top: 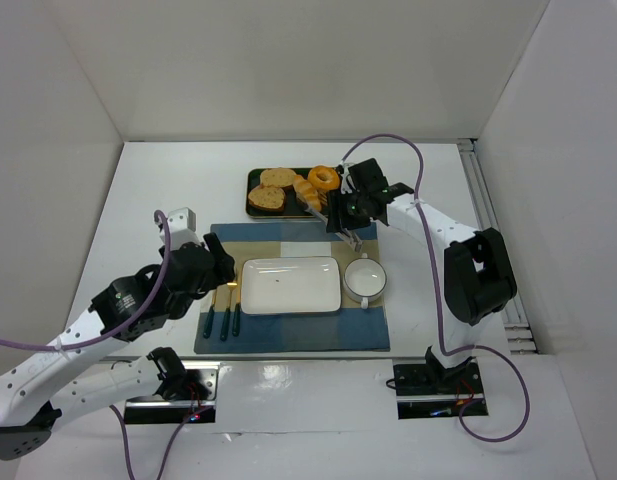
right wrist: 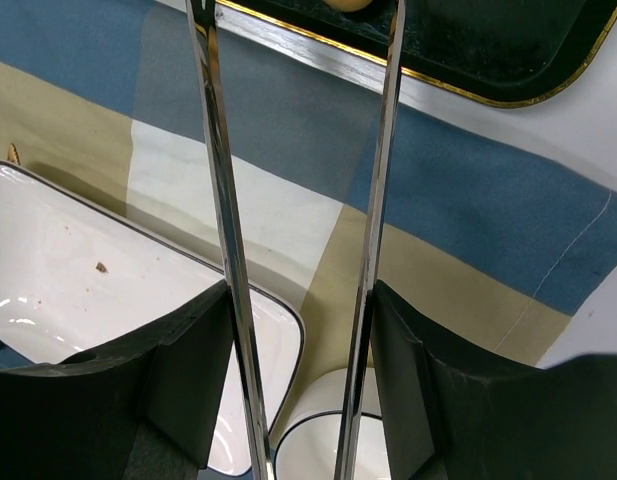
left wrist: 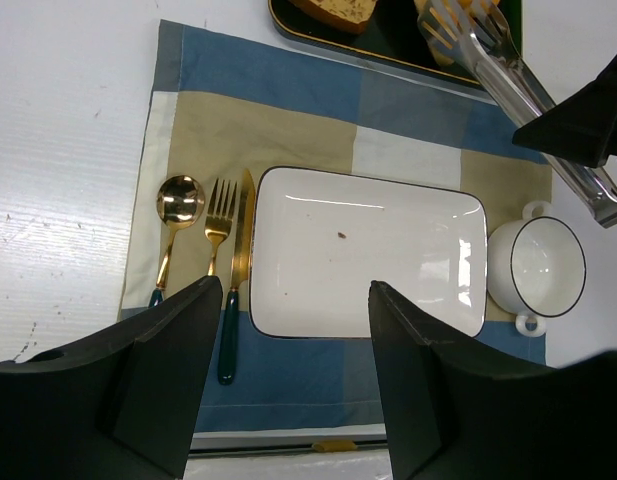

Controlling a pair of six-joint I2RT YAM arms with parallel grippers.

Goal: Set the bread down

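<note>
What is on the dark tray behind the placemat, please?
Toast slices, a ring donut and the bread, at the tips of the tongs held by the right fingers. The right arm hides the right end of the tray.

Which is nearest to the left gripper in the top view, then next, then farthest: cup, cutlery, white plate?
1. Cutlery, right by the left gripper.
2. White plate, to its right.
3. Cup, farther right, beyond the plate.

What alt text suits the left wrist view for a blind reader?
A white rectangular plate sits on a blue-and-tan placemat, gold spoon, fork and knife left of it, a white two-handled bowl right. Metal tongs reach onto a dark tray above; the open left fingers frame the bottom.
</note>
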